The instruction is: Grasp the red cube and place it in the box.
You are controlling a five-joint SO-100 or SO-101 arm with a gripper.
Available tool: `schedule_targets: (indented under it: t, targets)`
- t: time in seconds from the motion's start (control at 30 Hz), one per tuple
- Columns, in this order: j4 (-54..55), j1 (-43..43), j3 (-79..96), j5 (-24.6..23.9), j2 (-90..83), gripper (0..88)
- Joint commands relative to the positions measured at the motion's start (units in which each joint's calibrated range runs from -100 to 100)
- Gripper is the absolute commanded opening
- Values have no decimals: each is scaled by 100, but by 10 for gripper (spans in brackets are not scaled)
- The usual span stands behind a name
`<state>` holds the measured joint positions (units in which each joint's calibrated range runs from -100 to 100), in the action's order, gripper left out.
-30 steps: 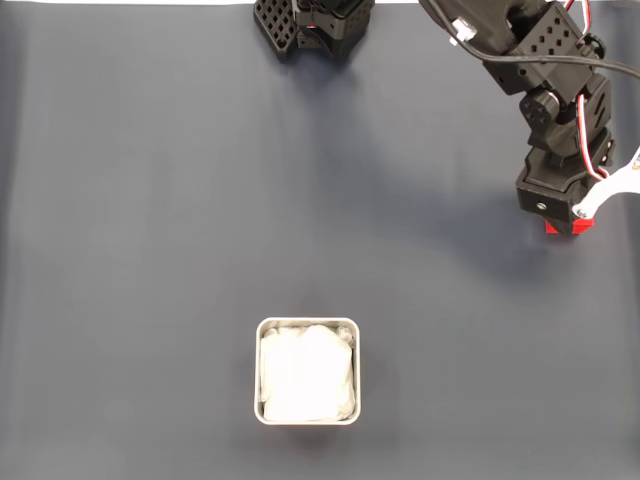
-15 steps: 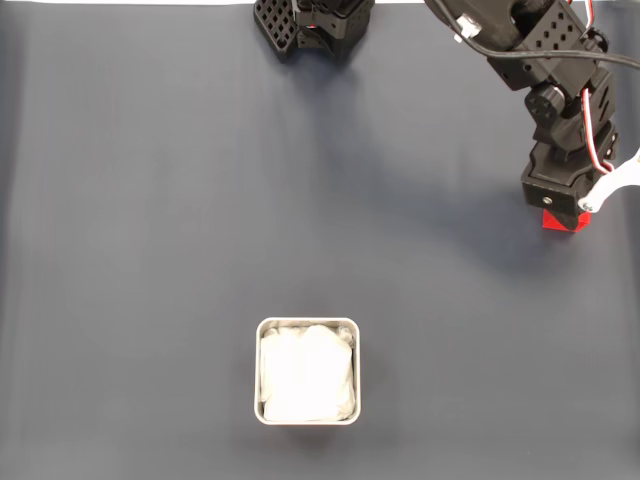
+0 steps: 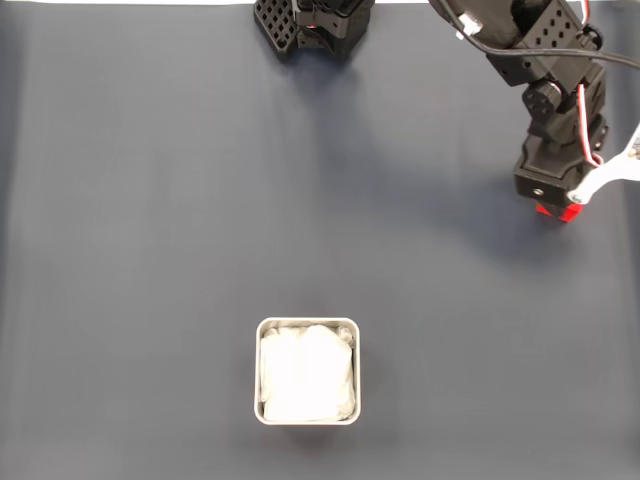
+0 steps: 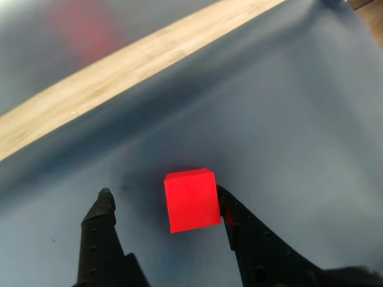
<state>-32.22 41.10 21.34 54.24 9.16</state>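
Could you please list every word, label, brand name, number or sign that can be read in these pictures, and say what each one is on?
None: no readable text appears in either view.
The red cube has plain faces.
The box shows a bare metal rim and white lining.
The gripper and the dark table cover carry no lettering.

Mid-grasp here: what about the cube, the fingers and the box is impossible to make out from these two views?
- Small bright red cube: in the fixed view the arm's wrist covers all but a sliver.
- Gripper: in the wrist view the bottom edge cuts off the finger bases; whether the right-hand finger touches the cube stays unclear.
- Square metal-rimmed box: its white lining hides the depth.
- Blurred red patch, top left of the wrist view: unidentifiable.
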Motion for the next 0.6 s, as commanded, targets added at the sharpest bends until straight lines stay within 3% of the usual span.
schedule_targets:
  t: [0.0, 0.43, 0.57]
  targets:
    - [58, 10, 102, 0, -526, 383]
    - [99, -47, 549, -78, -1029, 376]
    - [83, -47, 503, -112, -1072, 324]
